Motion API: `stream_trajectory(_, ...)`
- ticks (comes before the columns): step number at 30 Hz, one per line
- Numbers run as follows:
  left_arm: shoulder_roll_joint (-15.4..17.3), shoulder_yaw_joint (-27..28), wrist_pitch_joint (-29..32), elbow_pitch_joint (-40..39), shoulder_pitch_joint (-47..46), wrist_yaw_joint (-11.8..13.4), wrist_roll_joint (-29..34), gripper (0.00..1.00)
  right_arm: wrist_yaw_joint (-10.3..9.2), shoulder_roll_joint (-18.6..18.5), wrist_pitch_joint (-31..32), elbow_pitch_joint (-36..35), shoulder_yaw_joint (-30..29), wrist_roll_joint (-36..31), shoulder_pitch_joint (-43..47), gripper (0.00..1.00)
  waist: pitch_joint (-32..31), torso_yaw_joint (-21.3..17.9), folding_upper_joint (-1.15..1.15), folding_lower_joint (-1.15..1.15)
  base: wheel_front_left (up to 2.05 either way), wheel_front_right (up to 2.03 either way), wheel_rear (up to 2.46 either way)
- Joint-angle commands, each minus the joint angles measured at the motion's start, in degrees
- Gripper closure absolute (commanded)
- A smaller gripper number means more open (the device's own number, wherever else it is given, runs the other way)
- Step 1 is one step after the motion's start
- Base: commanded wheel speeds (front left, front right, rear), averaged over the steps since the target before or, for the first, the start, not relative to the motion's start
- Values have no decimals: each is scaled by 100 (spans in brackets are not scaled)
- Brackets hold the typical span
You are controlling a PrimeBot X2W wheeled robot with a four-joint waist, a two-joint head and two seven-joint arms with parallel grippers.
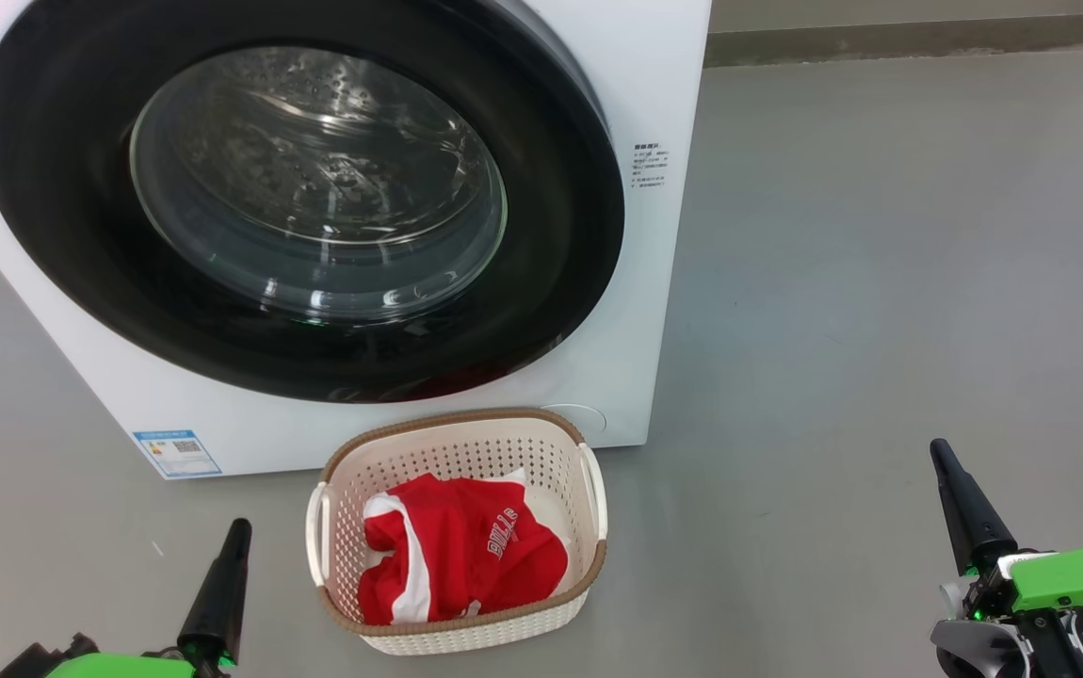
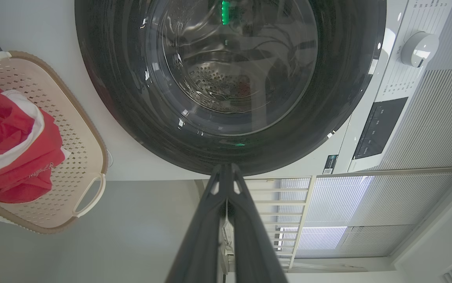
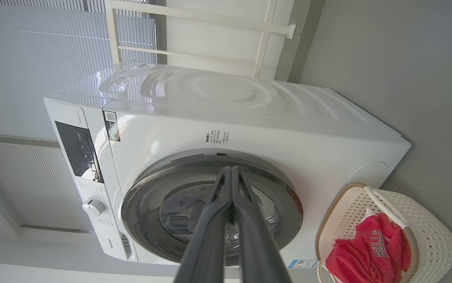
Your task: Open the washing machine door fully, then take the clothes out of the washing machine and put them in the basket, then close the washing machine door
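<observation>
The washing machine (image 1: 654,113), a smooth white box cut off at the head view's top and left, has its door (image 1: 61,188), a glossy black ring round a bulging glass bowl, shut, with glare blurring the perforated drum (image 1: 315,160) behind. Just before it on the grey floor (image 1: 880,282) stands the basket (image 1: 452,416), cream perforated plastic with a brown woven-look rim, holding the crumpled red clothes (image 1: 457,556), their white lettering partly folded. The left gripper (image 1: 238,532) and right gripper (image 1: 939,450) flank it, dark tapered fingers clenched on nothing.
</observation>
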Motion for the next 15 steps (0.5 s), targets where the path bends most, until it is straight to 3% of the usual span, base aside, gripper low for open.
stream_trajectory(1, 62, 202, 26, -156, -223, -40, -39, 100, 3, -48, 35, -171, 98, 37, -246, 100, 0, 0, 0, 0, 0, 0, 0)
stream_trajectory(15, 62, 202, 26, -156, -223, -40, -39, 100, 3, -48, 35, -171, 99, 37, -246, 100, 0, 0, 0, 0, 0, 0, 0)
